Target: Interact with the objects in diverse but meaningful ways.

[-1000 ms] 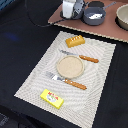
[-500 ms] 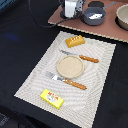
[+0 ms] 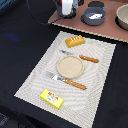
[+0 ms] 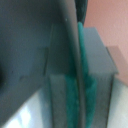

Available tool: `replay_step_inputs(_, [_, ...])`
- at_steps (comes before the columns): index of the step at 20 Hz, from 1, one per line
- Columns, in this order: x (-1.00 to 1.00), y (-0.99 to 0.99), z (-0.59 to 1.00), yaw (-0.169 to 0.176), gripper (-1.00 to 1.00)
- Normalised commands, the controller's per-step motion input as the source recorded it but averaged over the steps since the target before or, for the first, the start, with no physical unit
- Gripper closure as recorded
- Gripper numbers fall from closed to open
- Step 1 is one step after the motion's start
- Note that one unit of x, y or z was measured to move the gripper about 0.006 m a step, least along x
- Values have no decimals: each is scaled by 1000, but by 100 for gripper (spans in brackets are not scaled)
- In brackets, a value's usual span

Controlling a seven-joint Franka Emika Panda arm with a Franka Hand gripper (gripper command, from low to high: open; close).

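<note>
A beige plate (image 3: 69,66) lies in the middle of a striped placemat (image 3: 35,80). An orange bread loaf (image 3: 75,41) lies behind it. An orange-handled knife (image 3: 83,57) and an orange-handled fork (image 3: 67,81) flank the plate. A yellow packet (image 3: 52,99) lies at the mat's near edge. A grey saucepan (image 3: 94,15) and a grey pot (image 3: 123,15) stand on the brown board (image 3: 112,31) at the back. My gripper (image 3: 67,7) is at the board's left edge, white and red shapes around it. The wrist view shows only blurred grey blocks with a teal strip (image 4: 80,85).
The placemat lies on a black tabletop (image 3: 20,40). A dark cable (image 3: 37,17) curves over the table on the exterior view's left of the gripper. A dark cable (image 4: 72,40) also crosses the wrist view.
</note>
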Motion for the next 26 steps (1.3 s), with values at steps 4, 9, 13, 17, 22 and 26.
replay_step_inputs(4, [341,-986,428,0,100])
replay_step_inputs(9, [369,-970,449,0,100])
replay_step_inputs(13, [200,-964,389,0,100])
replay_step_inputs(17, [12,-956,182,0,100])
replay_step_inputs(22, [-1,-942,7,0,100])
replay_step_inputs(26, [-20,-934,0,0,100])
